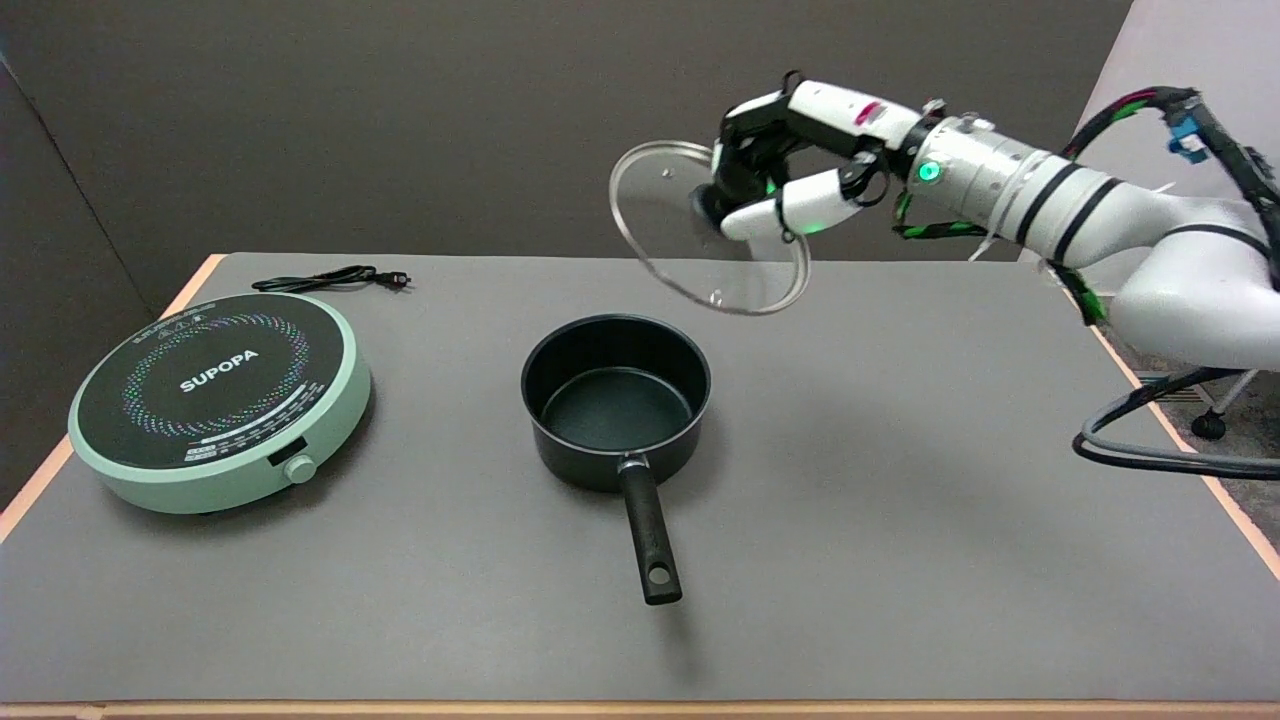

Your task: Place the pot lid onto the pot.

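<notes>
A black pot stands uncovered at the middle of the grey table, its long black handle pointing toward the near edge. The glass pot lid with a metal rim hangs tilted in the air, above and to the right of the pot's far rim. My right hand grips the lid by its black knob, fingers wrapped around it from the right. The lid's underside faces left and down.
A mint-green induction cooktop marked SUPOPA sits at the left of the table, with its black power cord lying behind it. Cables from my right arm hang off the table's right edge.
</notes>
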